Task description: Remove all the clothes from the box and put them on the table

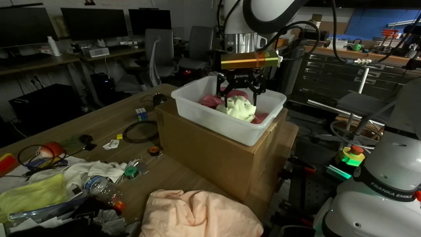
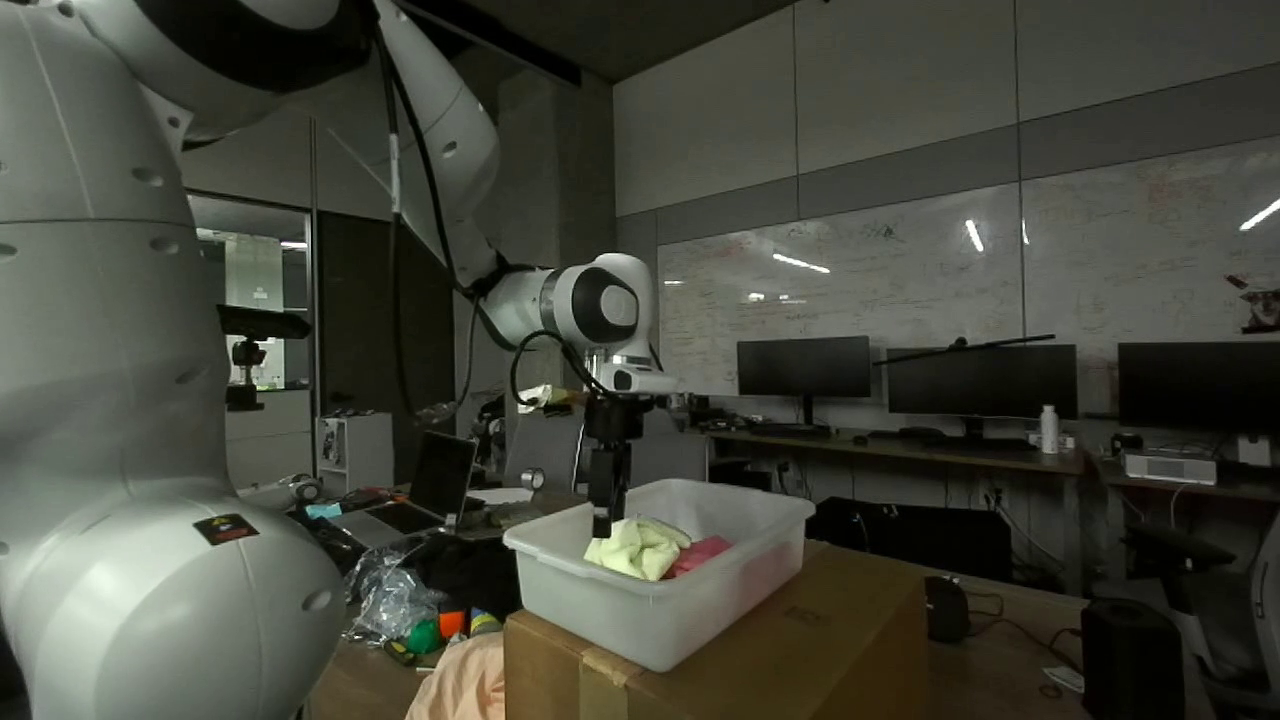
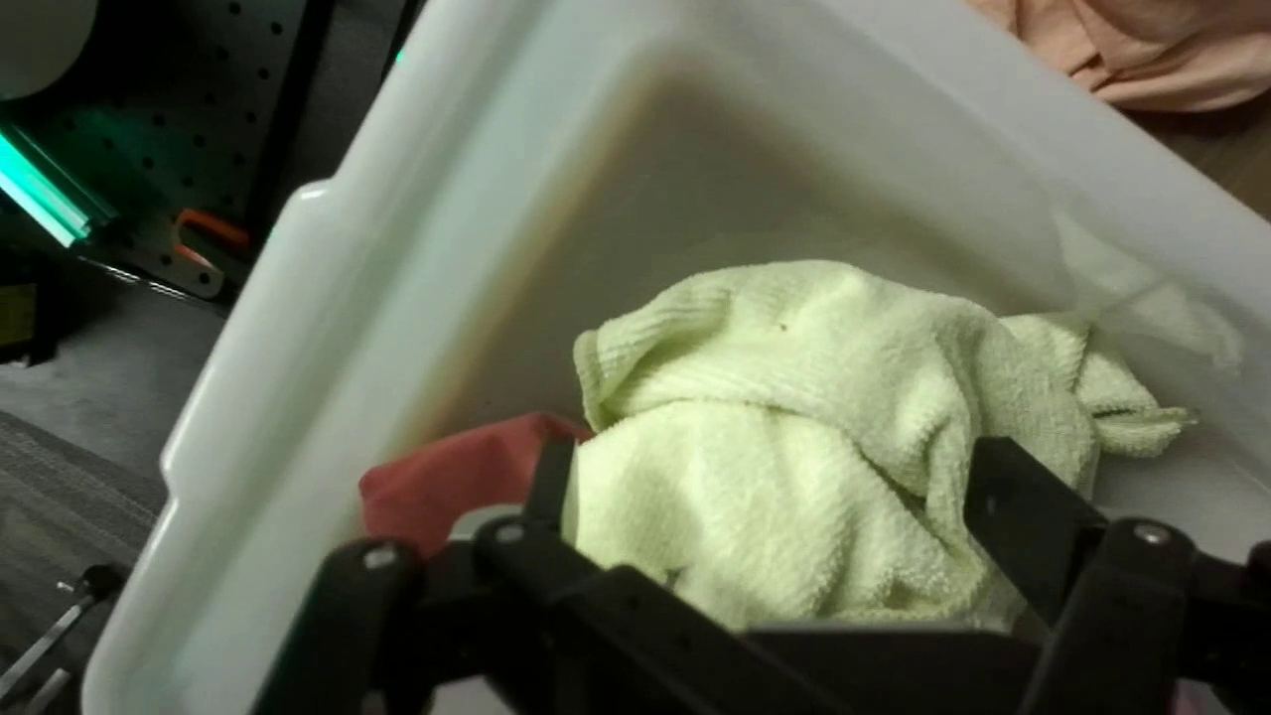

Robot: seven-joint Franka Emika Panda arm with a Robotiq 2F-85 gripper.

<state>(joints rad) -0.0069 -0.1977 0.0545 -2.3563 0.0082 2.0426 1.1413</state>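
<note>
Counter (image 1: 164, 174): wood-toned, cluttered in both exterior views.
Cardboard box (image 1: 204, 151): brown, standing on the counter.
Plastic bin (image 1: 213, 122): whitish, open-topped, resting on the cardboard box.
Peach cloth (image 1: 197, 214): rumpled on the counter, near the cardboard box.
End effector (image 1: 240, 104): pointing down into the plastic bin, spread apart, with part of the yellow cloth (image 3: 794, 427) in the gap.
Yellow cloth: pale, crumpled, inside the plastic bin.
Red cloth (image 3: 457, 477): in the same bin, visible beside the yellow cloth.
</note>
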